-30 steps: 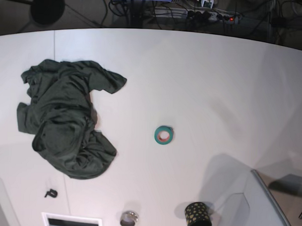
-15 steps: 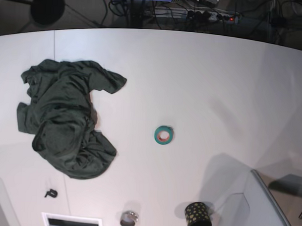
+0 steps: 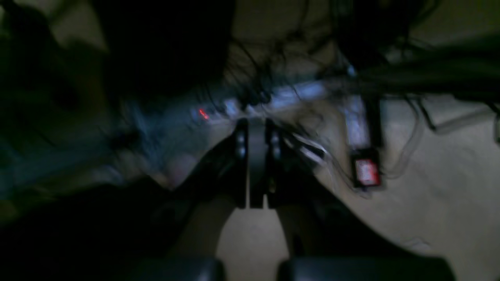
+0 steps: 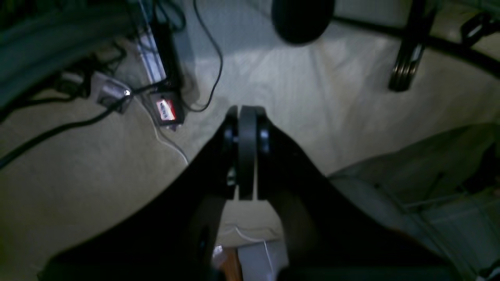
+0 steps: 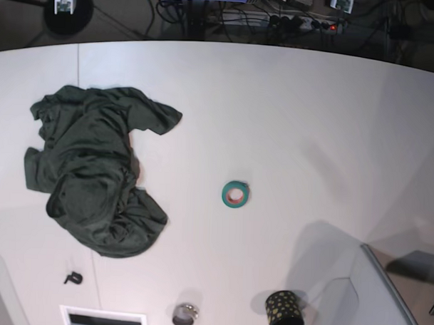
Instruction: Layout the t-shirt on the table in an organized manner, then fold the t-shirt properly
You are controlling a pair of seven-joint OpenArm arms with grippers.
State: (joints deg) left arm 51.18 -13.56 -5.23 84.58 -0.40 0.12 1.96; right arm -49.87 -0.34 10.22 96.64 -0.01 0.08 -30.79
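Both pincers closed, empty: left pincer [image 3: 256, 128], right pincer [image 4: 247, 115] | t-shirt [image 5: 94, 169] crumpled on table [image 5: 297, 115], well apart

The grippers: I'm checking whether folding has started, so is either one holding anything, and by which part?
Nothing is held. The left gripper and right gripper are shut on nothing, and the t-shirt lies crumpled, untouched.

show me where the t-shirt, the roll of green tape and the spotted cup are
t-shirt [image 5: 92, 172], base view, middle of the crumpled fabric.
roll of green tape [image 5: 227, 191], base view, on its ring.
spotted cup [image 5: 284, 313], base view, its side wall.
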